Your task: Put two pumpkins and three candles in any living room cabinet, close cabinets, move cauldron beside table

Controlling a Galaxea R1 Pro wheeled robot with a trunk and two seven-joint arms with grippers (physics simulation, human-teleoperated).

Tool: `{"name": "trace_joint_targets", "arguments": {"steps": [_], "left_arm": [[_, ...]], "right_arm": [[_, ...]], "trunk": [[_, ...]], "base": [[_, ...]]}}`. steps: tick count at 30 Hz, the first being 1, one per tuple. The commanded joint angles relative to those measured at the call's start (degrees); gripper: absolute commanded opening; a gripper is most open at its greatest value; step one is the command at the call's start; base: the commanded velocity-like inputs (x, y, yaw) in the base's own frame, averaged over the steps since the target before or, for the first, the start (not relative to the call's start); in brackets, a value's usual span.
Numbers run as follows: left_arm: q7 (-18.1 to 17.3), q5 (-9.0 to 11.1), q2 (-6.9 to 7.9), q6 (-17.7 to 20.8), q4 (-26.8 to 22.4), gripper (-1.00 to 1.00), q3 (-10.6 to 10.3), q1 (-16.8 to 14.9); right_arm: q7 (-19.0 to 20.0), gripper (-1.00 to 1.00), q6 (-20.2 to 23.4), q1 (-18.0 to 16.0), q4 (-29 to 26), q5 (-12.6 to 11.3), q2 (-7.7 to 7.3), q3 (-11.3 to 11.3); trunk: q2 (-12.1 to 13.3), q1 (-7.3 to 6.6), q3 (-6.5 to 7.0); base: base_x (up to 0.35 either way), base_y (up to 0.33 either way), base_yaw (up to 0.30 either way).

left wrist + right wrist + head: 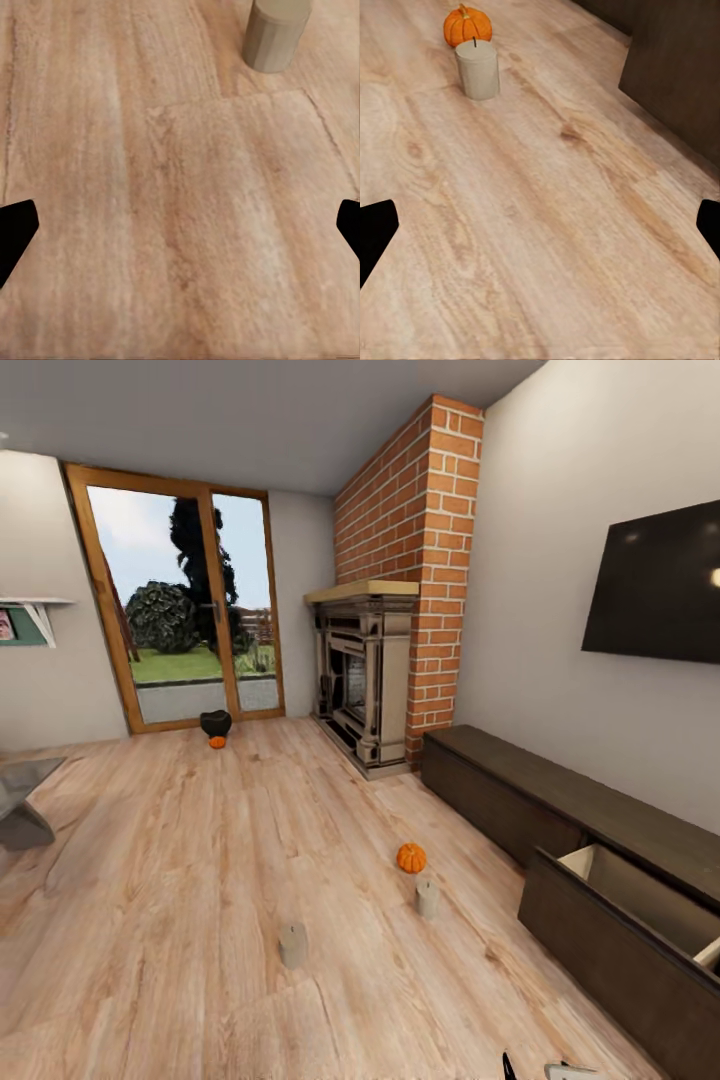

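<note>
Two candles stand on the wood floor in the head view, one point(293, 945) nearer me and one point(427, 898) just in front of a pumpkin point(411, 857). Far off by the glass door sits the black cauldron point(215, 722) with a second pumpkin point(217, 742) against it. The dark cabinet point(520, 795) runs along the right wall, its near drawer point(640, 905) pulled open. My left gripper point(180, 232) hangs open over the floor, short of a candle point(276, 34). Open as well, my right gripper point(540, 229) faces a candle point(478, 69) and a pumpkin point(467, 25), with the cabinet point(675, 67) beside them.
A stone-coloured fireplace point(365, 670) under a brick chimney stands beyond the cabinet. A corner of the low grey table point(25, 775) shows at the left edge. A dark TV point(655, 585) hangs above the cabinet. Wide floor lies between me and the door.
</note>
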Motion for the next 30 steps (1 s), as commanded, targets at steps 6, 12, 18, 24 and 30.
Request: {"name": "trace_joint_targets", "arguments": {"steps": [6,12,18,24,30], "left_arm": [[0.3,0.3,0.04,-0.1,0.0,1.0,-0.5,0.0],[0.0,0.3,0.01,-0.3,0.0,1.0,-0.5,0.0],[0.5,0.4,0.04,-0.2,0.0,1.0,-0.3,0.0],[0.5,0.4,0.01,1.0,0.0,1.0,-0.3,0.0],[0.3,0.3,0.27,11.3,-0.8,1.0,-0.5,0.0]], "right_arm": [[0.1,1.0,0.5,-0.1,0.1,0.0,-0.17,-0.3],[0.2,1.0,0.6,0.0,0.1,-0.2,0.15,-0.3],[0.1,1.0,0.6,-0.1,0.1,-0.4,0.23,-0.3],[0.1,1.0,0.6,-0.1,0.1,-0.3,0.24,-0.3],[0.0,1.0,0.1,0.0,0.0,-0.4,0.21,-0.4]], "trunk": [[0.0,-0.03,-0.06],[0.8,-0.47,0.3],[3.2,-1.79,1.38],[5.6,-3.11,2.45],[8.0,-4.42,3.53]], "base": [[-0.081,0.174,0.007],[-0.005,0.016,0.004],[0.0,0.001,0.042],[0.0,0.0,0.005],[0.0,0.0,0.129]]}}
